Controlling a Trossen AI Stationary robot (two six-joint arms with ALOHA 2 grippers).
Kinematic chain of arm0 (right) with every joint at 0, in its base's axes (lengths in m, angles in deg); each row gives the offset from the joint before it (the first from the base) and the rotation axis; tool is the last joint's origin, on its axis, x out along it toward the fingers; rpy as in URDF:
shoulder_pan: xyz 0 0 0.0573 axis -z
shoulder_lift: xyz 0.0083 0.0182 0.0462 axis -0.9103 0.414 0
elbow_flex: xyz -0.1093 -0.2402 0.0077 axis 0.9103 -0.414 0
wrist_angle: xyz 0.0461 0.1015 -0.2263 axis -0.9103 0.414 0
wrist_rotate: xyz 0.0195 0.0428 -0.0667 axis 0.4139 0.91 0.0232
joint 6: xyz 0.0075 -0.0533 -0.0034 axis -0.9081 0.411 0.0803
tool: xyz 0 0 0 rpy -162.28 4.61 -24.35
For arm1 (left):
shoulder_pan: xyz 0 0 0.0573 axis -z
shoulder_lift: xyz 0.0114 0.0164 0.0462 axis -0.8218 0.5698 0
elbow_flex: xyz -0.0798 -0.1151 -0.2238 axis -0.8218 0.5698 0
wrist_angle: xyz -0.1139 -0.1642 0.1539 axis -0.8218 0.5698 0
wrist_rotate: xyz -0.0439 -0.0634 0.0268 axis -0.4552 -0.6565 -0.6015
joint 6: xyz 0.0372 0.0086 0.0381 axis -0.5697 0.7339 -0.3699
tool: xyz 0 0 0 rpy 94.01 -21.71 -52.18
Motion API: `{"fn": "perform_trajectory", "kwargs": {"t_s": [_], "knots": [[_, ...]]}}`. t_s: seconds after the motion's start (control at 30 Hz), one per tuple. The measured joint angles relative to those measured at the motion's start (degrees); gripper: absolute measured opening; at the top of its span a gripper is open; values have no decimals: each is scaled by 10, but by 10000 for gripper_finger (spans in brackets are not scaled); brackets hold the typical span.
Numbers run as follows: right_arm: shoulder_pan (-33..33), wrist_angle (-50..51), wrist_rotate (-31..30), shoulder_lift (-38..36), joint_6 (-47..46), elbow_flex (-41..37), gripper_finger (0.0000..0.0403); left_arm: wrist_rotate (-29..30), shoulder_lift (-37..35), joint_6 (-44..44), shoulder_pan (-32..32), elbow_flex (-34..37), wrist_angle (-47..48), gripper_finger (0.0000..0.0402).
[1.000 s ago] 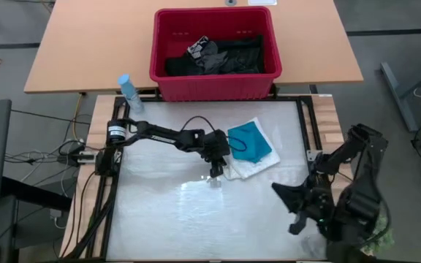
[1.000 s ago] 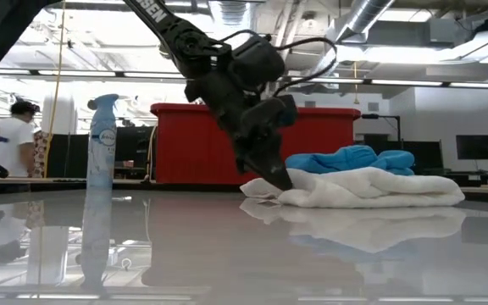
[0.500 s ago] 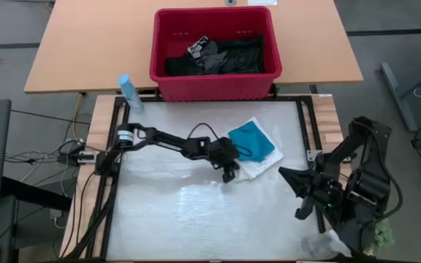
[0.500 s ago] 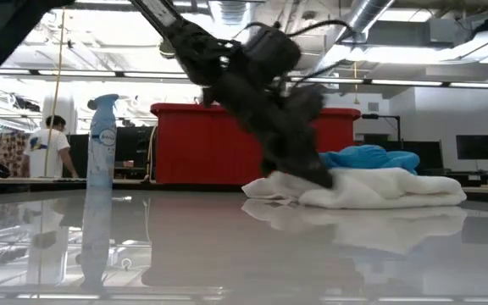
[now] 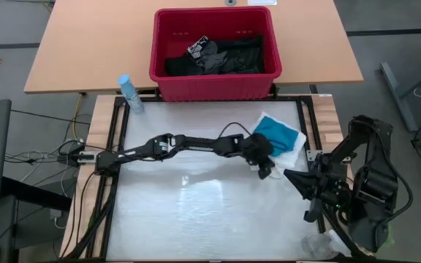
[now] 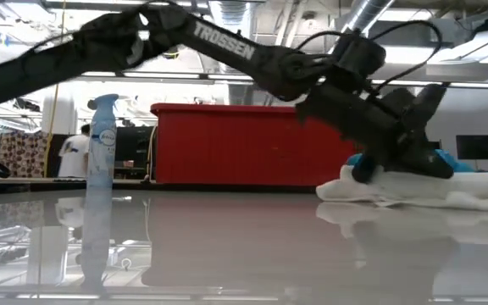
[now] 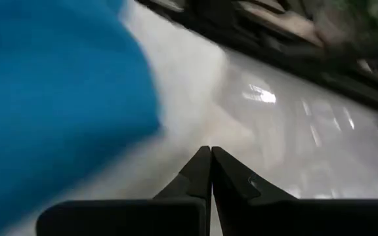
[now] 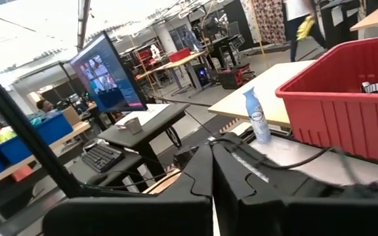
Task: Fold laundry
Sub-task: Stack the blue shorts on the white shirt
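Observation:
A folded white lacy garment [image 5: 289, 152] lies on the table near its right edge, with a small teal garment [image 5: 277, 134] on top of it. Both also show in the low view, the white one [image 6: 430, 191] below the teal one [image 6: 450, 161]. My left arm reaches across the table, and its gripper [image 5: 266, 172] is shut at the white garment's left near edge. Black laundry [image 5: 221, 56] lies in the red basket [image 5: 269, 69] beyond the far edge. My right gripper [image 5: 289, 175] is shut and hangs raised at the table's right edge, holding nothing. My left gripper pushes the white garment's left near edge [image 7: 176, 141] with its shut fingers [image 7: 210, 172]. It comes from the table's left, slanting down. The garment lies flat on the table with the teal one [image 7: 58, 98] resting on it.
A blue spray bottle [image 5: 130, 93] stands at the table's far left corner. The red basket sits on a wooden table [image 5: 86, 44] behind the work surface. A black frame [image 5: 309, 135] borders the right edge, close to the pile. People move in the room beyond.
My left gripper, still shut, has swept from the middle of the table toward its right edge as the arm stretched out. It has slid the white garment, with the teal one on top, to the right. My right arm has drawn up slightly.

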Motion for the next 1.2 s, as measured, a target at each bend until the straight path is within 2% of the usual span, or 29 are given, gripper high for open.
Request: {"fn": "perform_trajectory", "kwargs": {"t_s": [0.07, 0.13, 0.2, 0.37, 0.47, 0.57, 0.67, 0.73, 0.8, 0.87, 0.93, 1.0, 1.13, 1.2], "knots": [[-7, -1, 0, 3, -1, 0, 24, -2, -9, 47, -15, 42, -83, 0], [-12, -1, 1, 7, 0, 0, 26, -23, -14, 114, -29, 66, -92, 0], [-19, 0, 1, 10, 0, 0, 28, -75, -22, 147, -42, 67, -75, 0], [-27, 32, 3, 11, 0, 0, 23, -229, -45, 149, -50, 67, -56, 0], [-20, 75, 18, 21, -32, 0, 20, -278, -73, 154, -52, 67, -53, 0], [-1, 144, 57, 26, -135, 0, 20, -292, -127, 144, -54, 67, -24, 0], [32, 241, 144, 37, -259, 0, 20, -288, -191, 99, -58, 66, 21, 0], [65, 328, 230, 49, -377, 0, 20, -265, -235, 64, -61, 66, 62, 0], [106, 341, 325, 55, -454, -17, 19, -233, -284, 31, -65, 67, 110, 0], [148, 338, 428, 44, -449, -59, 19, -200, -335, -4, -70, 67, 146, 0], [189, 347, 536, 38, -488, -87, 19, -163, -388, -47, -77, 67, 190, 0], [222, 355, 618, 31, -485, -127, 18, -116, -437, -93, -85, 66, 219, 0], [291, 338, 707, 27, -441, -194, 18, -14, -523, -143, -97, 66, 260, 0], [332, 314, 747, 26, -382, -232, 18, 4, -561, -138, -104, 66, 263, 0]]}}
